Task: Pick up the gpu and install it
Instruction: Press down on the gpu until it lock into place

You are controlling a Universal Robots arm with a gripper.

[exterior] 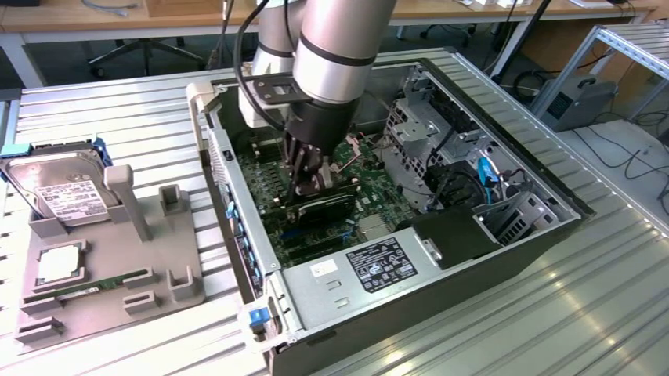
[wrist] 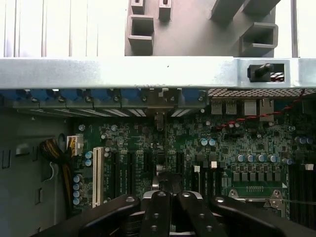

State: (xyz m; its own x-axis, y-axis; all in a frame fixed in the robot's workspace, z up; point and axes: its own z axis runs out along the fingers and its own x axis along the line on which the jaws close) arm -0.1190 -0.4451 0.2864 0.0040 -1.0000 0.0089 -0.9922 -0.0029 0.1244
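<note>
One flat black gpu [exterior: 322, 210] stands on edge.

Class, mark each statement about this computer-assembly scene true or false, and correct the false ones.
1. The gripper is down inside the open computer case. True.
2. The gripper's fingers are spread wide open. False: they are shut.
3. The black gpu lies on the grey parts holder outside the case. False: it sits over the motherboard, right under the gripper.
4. A silver hard drive stands in the grey parts holder at the exterior view's left. True.
5. The green memory stick rests on that holder. True.
</note>
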